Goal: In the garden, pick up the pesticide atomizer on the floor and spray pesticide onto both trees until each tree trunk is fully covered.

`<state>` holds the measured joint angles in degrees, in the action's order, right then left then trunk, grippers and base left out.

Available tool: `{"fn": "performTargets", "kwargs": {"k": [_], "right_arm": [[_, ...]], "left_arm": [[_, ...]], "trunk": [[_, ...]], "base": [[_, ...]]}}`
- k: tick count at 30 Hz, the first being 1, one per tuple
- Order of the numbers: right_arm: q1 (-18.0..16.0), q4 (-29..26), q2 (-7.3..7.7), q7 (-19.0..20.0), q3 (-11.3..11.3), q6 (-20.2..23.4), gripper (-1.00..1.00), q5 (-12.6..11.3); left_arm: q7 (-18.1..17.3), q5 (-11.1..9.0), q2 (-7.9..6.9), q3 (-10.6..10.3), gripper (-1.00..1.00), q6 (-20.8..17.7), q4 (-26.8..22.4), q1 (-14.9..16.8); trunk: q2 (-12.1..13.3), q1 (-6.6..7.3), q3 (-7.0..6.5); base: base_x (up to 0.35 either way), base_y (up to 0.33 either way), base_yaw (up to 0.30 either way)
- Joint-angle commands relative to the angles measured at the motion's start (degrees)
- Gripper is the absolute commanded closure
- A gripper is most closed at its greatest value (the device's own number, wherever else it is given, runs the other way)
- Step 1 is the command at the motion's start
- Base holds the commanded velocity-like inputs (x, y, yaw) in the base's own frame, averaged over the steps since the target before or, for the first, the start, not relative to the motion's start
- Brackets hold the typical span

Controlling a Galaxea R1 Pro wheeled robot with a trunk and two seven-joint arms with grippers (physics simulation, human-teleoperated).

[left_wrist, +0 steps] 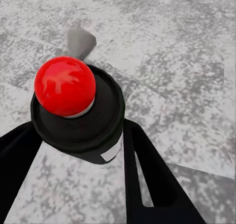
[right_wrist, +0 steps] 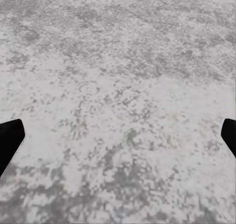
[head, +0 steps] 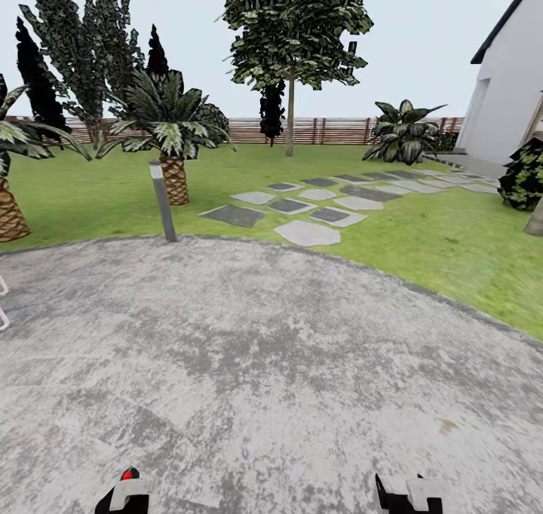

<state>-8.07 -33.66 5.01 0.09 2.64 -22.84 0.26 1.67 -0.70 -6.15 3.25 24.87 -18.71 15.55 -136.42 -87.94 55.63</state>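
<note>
On the grey mottled paved circle (head: 249, 363), seen from the head camera, the robot faces a green lawn (head: 422, 235) crossed by grey stepping stones (head: 308, 233) and closed at the back by a brown slatted fence (head: 332, 130); a tall tree (head: 289, 69) with a thin straight trunk stands before the fence, a second tall tree (head: 87, 54) rises at far left, a palm (head: 172, 133) and a short post lamp (head: 162, 200) sit near the paving's edge, and a white house wall (head: 509, 99) stands at right. At the bottom edge appear the left pincer (head: 124, 493), with the red tip of the pesticide atomizer (head: 130, 473) above it, and the right pincer (head: 411, 494). Left wrist view: the pesticide atomizer (left_wrist: 78, 111), black with a red tip, sits upright between the two black fingers (left_wrist: 152, 179), which are clamped against its sides above the paving. Right wrist view: the right pincer (right_wrist: 118, 135) is spread wide, its fingertips (right_wrist: 10, 135) at opposite edges, nothing between them, over bare paving (right_wrist: 123, 76).
</note>
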Motion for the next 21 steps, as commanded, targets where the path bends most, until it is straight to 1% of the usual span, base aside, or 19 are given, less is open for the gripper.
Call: {"fn": "performTargets", "kwargs": {"k": [1, 21], "right_arm": [[0.0, 0.0, 0.0, 0.0, 0.0, 0.0, -1.0, 0.0], [0.0, -0.1, 0.0, 0.0, 0.0, 0.0, -1.0, 0.0]], "left_arm": [[0.0, 0.0, 0.0, 0.0, 1.0, 0.0, 0.0, 0.0], [0.0, 0.0, 0.0, 0.0, 1.0, 0.0, 0.0, 0.0]], "trunk": [[0.0, 0.0, 0.0], [0.0, 0.0, 0.0]], "base": [[0.339, 0.0, 0.0], [0.339, 0.0, 0.0]]}}
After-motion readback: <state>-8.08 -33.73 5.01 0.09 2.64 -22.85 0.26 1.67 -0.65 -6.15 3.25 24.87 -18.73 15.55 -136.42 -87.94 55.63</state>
